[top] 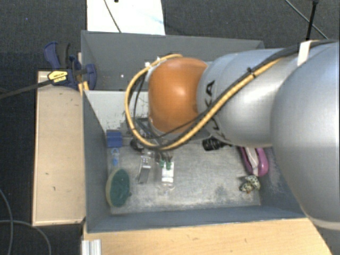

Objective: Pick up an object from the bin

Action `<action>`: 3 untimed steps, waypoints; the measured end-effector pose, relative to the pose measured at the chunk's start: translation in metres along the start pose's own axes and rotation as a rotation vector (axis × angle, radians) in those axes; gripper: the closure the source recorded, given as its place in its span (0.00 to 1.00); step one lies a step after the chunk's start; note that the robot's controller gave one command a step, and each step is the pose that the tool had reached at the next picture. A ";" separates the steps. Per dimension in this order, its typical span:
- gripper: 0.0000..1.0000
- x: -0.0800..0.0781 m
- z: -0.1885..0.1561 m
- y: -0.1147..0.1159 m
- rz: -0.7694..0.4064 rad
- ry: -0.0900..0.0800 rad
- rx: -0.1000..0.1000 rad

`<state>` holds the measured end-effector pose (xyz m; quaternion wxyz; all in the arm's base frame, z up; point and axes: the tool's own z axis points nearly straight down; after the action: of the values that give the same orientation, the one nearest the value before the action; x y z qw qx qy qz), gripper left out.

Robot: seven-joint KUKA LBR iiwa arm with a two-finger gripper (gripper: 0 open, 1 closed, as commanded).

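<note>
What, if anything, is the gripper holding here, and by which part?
Nothing: the gripper has its fingers apart, with bare bin floor between them. A green oval disc lies apart from it.

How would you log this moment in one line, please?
gripper: open, empty, over bin floor | nearest: green oval disc, blue block | grasp: not yet

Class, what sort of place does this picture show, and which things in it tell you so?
Probably a robotics lab: a large silver robot arm reaches into a grey metal bin of small loose things, such as a green oval pad and a blue block.
</note>
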<state>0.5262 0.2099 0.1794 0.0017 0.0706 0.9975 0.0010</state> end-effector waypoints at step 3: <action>1.00 0.024 -0.014 0.042 -0.517 -0.007 -0.003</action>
<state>0.5082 0.2544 0.1933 0.0055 -0.1867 0.9824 0.0016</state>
